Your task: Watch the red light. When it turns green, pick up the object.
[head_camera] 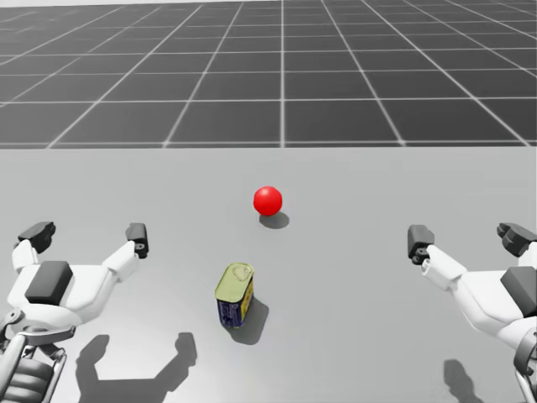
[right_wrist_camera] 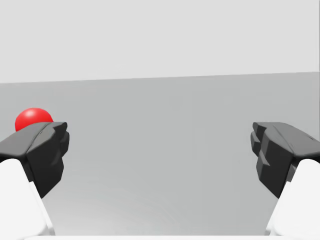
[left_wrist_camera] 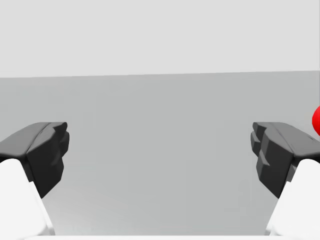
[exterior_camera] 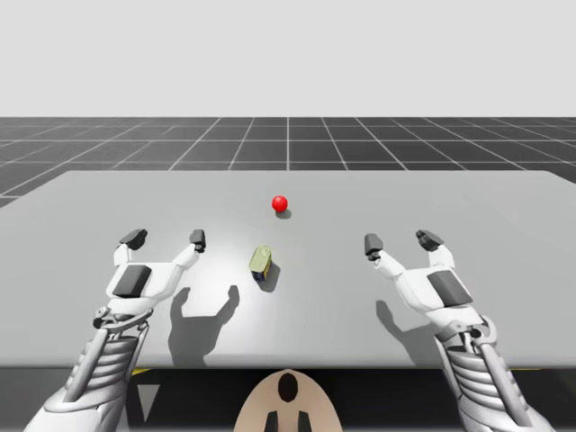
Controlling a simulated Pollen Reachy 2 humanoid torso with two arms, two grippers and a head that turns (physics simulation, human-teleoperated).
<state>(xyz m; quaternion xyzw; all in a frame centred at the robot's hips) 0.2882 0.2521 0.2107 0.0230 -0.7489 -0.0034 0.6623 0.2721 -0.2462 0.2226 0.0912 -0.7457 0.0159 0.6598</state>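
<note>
**Grippers wide apart, light red, tin on the table**

High view: left gripper (exterior_camera: 166,238) and right gripper (exterior_camera: 401,241) hover over the smooth matte grey table (exterior_camera: 468,193), dark blocky fingertips on glossy white fingers spread wide, nothing between them. The blue tin (exterior_camera: 262,262), a small rounded-rectangle can with an olive-yellow lid, sits between the two grippers, well apart from both. The red light (exterior_camera: 280,203), a glossy sphere, rests just beyond it.

Head view: the blue tin (head_camera: 235,292) stands upright, lid on top, nearer than the red light (head_camera: 268,200).

Left wrist view: a sliver of the red light (left_wrist_camera: 316,120) shows past the right finger.

Right wrist view: the red light (right_wrist_camera: 33,119) peeks over the left finger.
</note>
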